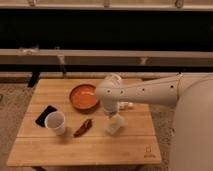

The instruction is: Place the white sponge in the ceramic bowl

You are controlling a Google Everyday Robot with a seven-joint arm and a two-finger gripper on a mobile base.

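Camera view: the pincer (114,119) points down from the arm, right over the sponge (111,129). The sponge is outside the bowl (83,97) and near its front right. I cannot tell whether the pincer grips it, or whether it is clear of the worktop (100,148). A cup (55,122) stands far left.

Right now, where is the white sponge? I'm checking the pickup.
In the camera view, the white sponge is at the gripper, nearer the camera than the ceramic bowl. I cannot tell whether the gripper holds it, or whether it is clear of the wooden table.
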